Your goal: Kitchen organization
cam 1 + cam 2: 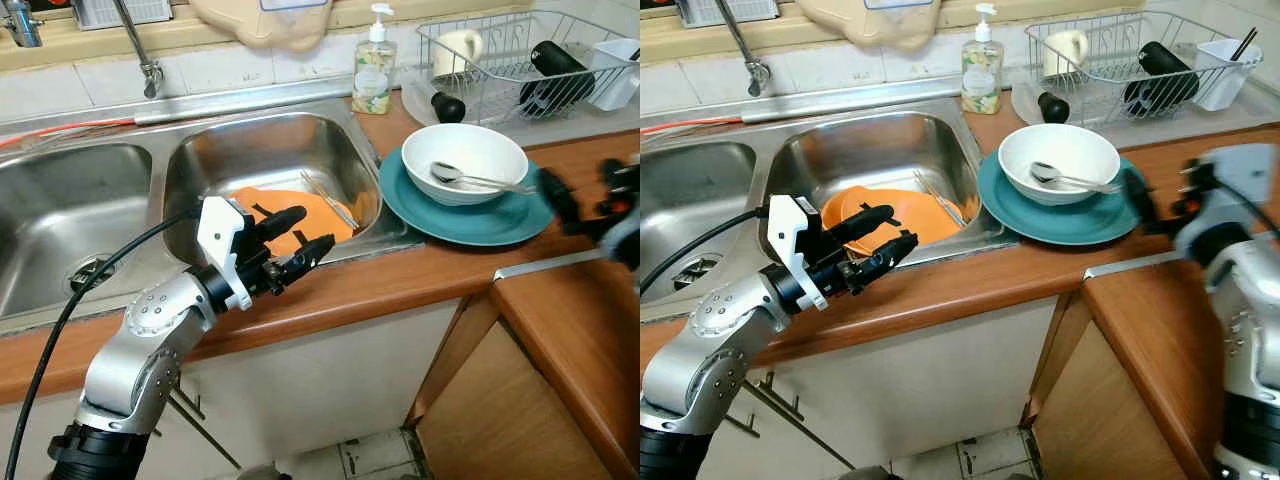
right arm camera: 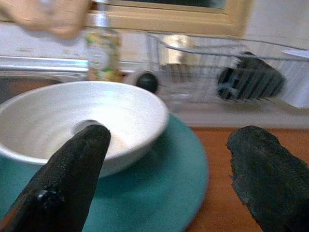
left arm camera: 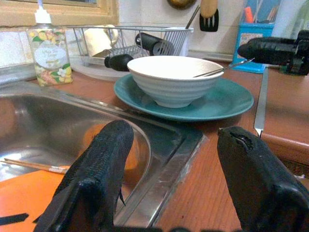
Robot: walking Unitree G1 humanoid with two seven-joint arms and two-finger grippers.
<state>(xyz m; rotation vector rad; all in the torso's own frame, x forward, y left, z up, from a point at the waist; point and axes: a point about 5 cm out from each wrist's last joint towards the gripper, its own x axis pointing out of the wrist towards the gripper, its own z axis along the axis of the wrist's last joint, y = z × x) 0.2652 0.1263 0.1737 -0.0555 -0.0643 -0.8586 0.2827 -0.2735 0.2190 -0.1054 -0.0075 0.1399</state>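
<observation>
A white bowl (image 1: 465, 160) with a spoon (image 1: 470, 178) in it stands on a teal plate (image 1: 500, 222) on the wooden counter, just right of the sink. In the right sink basin (image 1: 250, 150) lies an orange plate (image 1: 275, 198) with chopsticks (image 1: 330, 200) across it. My left gripper (image 1: 315, 228) hovers open over the basin's front rim, above the orange plate, pointing toward the bowl (image 3: 169, 79). At the teal plate's right edge my right gripper (image 2: 169, 136) is open and blurred, with its fingers facing the bowl (image 2: 72, 116). Nothing is held.
A wire dish rack (image 1: 520, 60) with a mug and dark utensils stands behind the plate, and a soap bottle (image 1: 374, 65) stands beside it. The faucet (image 1: 135, 45) and left basin (image 1: 60, 220) lie to the left. A metal strip (image 1: 545, 263) edges a lower counter (image 1: 580, 340) at the right.
</observation>
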